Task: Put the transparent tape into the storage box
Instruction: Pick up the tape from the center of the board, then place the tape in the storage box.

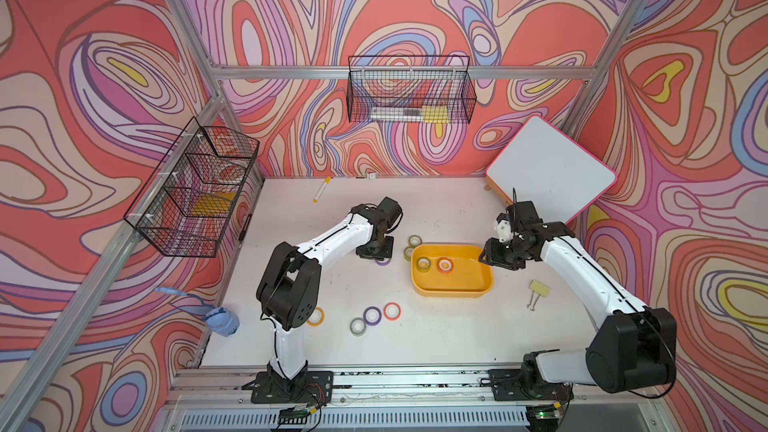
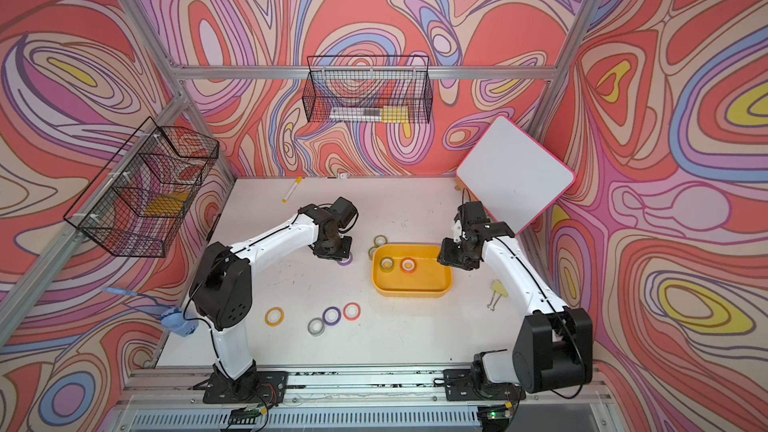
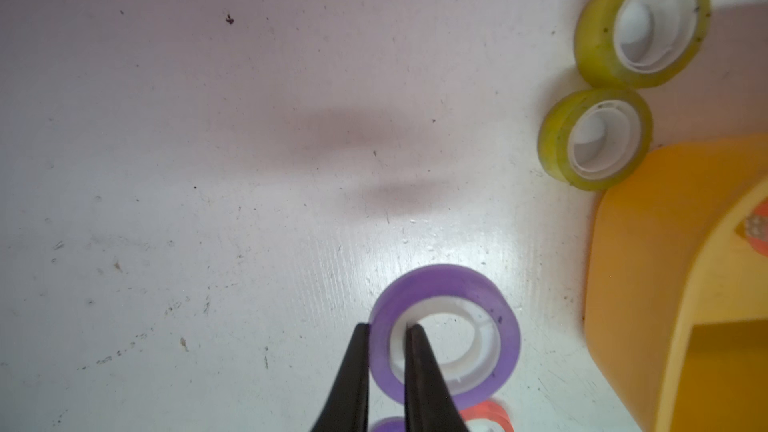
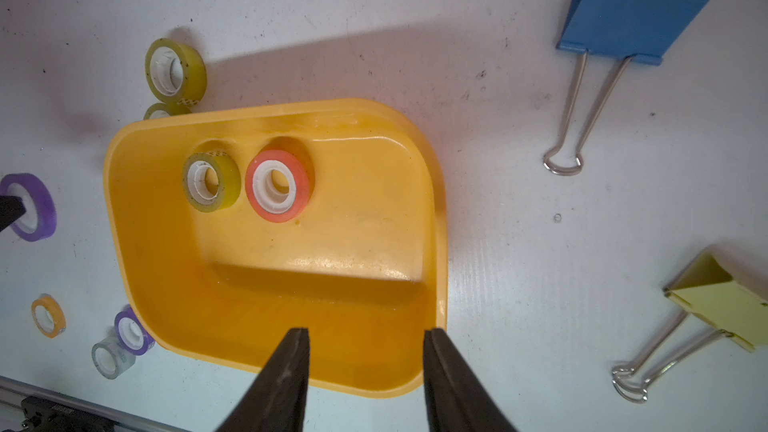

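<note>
You have nine small tape rolls (image 1: 392, 311), two metal binder clips (image 4: 631, 20), two black wire baskets (image 1: 409, 89), one yellow-orange plastic tub (image 1: 453, 290).

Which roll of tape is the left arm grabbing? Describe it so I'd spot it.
Find the yellow tub mid-table. Just left of it is a purple roll, its wall pinched in the left arm's jaws. Its neighbours are yellow-green rolls; the other purple roll lies loose.

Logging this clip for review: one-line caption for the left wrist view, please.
Left gripper shut across the wall of a purple tape roll, beside the yellow-orange storage box.
</note>
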Controlling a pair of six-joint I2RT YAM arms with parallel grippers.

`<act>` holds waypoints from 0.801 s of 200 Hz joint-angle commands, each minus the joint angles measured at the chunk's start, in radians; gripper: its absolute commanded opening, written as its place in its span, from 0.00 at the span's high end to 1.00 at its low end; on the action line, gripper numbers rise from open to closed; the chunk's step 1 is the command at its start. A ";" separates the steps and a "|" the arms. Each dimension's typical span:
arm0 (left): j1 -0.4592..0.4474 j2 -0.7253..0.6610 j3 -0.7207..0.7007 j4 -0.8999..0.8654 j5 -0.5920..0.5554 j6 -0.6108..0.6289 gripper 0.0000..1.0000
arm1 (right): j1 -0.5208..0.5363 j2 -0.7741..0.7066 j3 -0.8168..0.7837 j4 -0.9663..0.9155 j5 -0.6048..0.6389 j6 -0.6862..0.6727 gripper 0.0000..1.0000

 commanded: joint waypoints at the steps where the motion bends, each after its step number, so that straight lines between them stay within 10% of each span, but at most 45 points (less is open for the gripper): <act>1: -0.042 -0.035 0.058 -0.078 -0.028 0.000 0.95 | -0.006 -0.014 0.018 0.007 0.011 0.012 0.54; 160: -0.345 0.179 0.433 -0.173 0.026 -0.004 0.94 | -0.049 -0.057 -0.027 -0.004 0.013 -0.002 0.54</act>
